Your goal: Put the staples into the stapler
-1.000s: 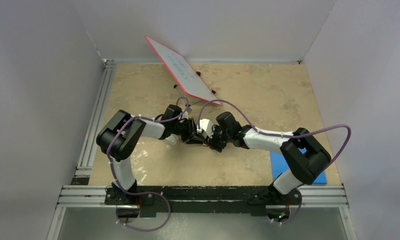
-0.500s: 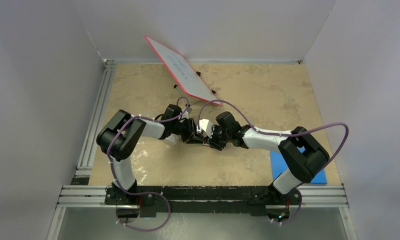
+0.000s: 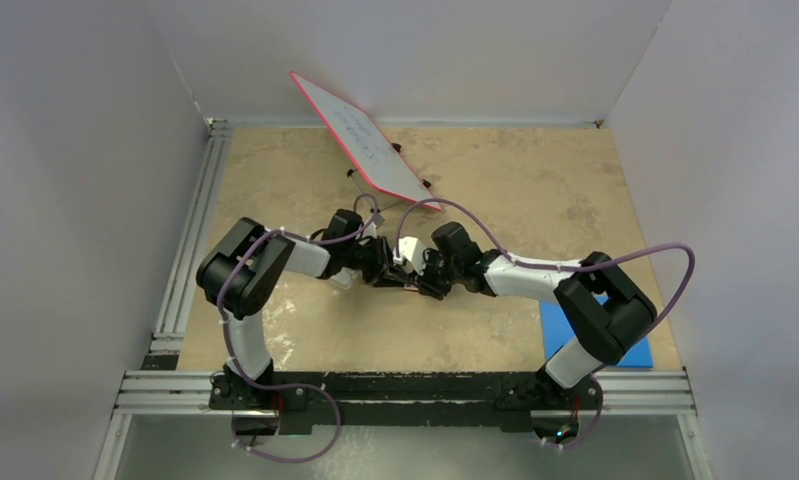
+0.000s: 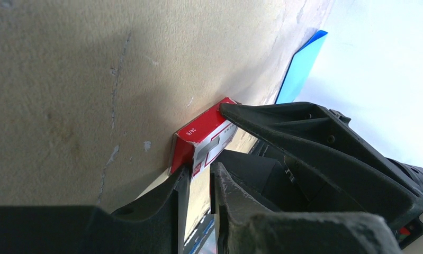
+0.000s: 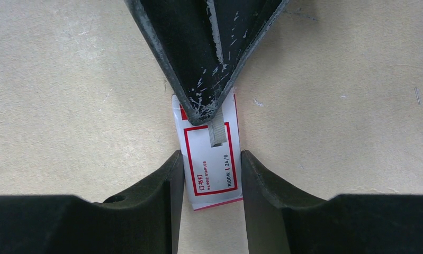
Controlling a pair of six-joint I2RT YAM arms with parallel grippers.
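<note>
1. The staples (image 5: 212, 169) lie flat on the bench (image 5: 66, 79) near its middle, printed label up, at the spot where the two arms meet.
2. The box's long axis runs along the line from one claw to the other. One short end points at the right claw (image 5: 212, 159) and the other sits under the tip of the left claw (image 5: 214, 108).
3. The right claw is closed on the box. Its two fingers (image 5: 161, 185) press against the two long sides at the nearer half, and the label fills the gap between them.
4. The left claw's jaws stand almost together, with only a thin slit between them, and their tips rest on the far end of the box.
5. A narrow grey strip (image 5: 217, 129) shows just at that tip, in line with the slit. Whether it is pinched there or merely printed on the label cannot be told, so neither can the left claw's grip.
6. The left wrist view shows the box's red side face and one right finger touching its upper corner, which the right wrist view does not show.
7. Only the top view shows the red-framed whiteboard (image 3: 360, 150) leaning at the back; the blue pad (image 3: 552, 335) is partly under the right arm. In that view the box is almost hidden beneath the claws.
</note>
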